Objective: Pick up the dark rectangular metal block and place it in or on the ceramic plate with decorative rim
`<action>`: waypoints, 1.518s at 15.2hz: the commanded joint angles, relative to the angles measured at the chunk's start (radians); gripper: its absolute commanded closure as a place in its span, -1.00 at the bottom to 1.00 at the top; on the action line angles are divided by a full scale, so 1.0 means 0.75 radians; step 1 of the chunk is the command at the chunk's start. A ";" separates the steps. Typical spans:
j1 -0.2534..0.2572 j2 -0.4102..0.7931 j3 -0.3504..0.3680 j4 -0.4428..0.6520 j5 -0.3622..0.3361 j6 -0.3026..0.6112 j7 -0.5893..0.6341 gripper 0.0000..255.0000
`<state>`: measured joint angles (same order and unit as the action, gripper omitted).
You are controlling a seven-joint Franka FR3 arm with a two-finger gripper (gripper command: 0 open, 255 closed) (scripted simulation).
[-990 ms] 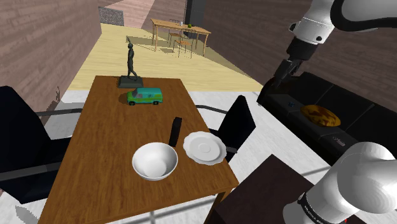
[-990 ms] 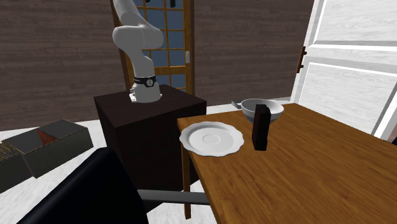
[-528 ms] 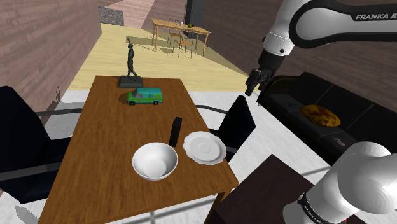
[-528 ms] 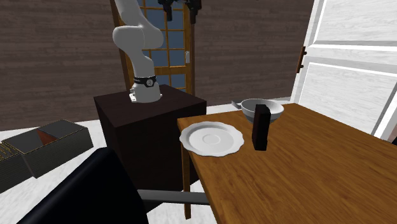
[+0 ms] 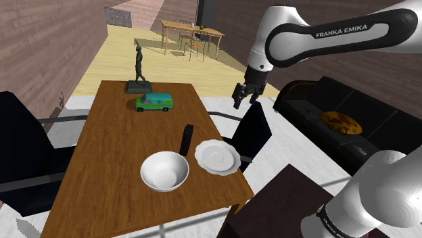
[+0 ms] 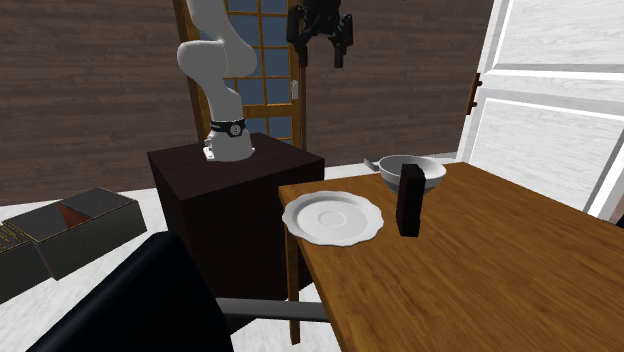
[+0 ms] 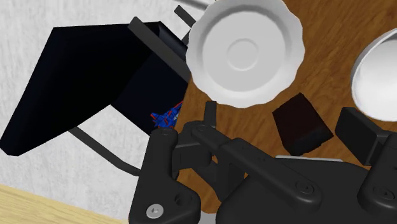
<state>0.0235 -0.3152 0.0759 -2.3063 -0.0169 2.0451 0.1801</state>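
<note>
- Wide-open gripper (image 5: 245,101) high in the upper middle of the shoulder view and close to the top edge of the second exterior view (image 6: 319,55); black fingers (image 7: 359,130) spread far apart with nothing between them, in the air and well apart from everything on the table.
- Dark box stand (image 5: 284,203) at the lower right of the shoulder view, with the white arm's base on it.
- White bowl (image 5: 164,170) in the lower middle of the shoulder view, near the front edge of the wooden table (image 5: 108,149).
- White plate (image 5: 216,157) with a wavy rim just right of the bowl, close to the table's right edge; in the wrist view, round and pale beyond the gripper (image 7: 245,51).
- Dark rectangular block (image 5: 186,138) upright on the table, just behind the gap between bowl and plate and near both; right of the plate at the centre right of the second exterior view (image 6: 410,200); beside the plate in the wrist view (image 7: 301,124), untouched.
- Black chair (image 5: 253,132) at the table's right edge, below the gripper in the shoulder view.
- Green toy van (image 5: 154,102) farther up the table, in the upper middle left.
- Dark figurine (image 5: 139,67) on its base at the table's far end.
- Dark sofa (image 5: 365,135) along the right side.
- Small wooden table (image 5: 191,30) far off at the top centre.
</note>
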 commanded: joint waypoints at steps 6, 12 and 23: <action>0.013 0.359 0.053 0.181 -0.017 0.151 0.156 -1.00; 0.040 0.675 0.069 0.408 -0.050 0.215 0.280 -1.00; 0.112 1.232 0.049 0.958 -0.083 0.188 0.434 -1.00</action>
<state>0.1027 0.5854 0.1135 -1.6180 -0.0786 2.1933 0.4984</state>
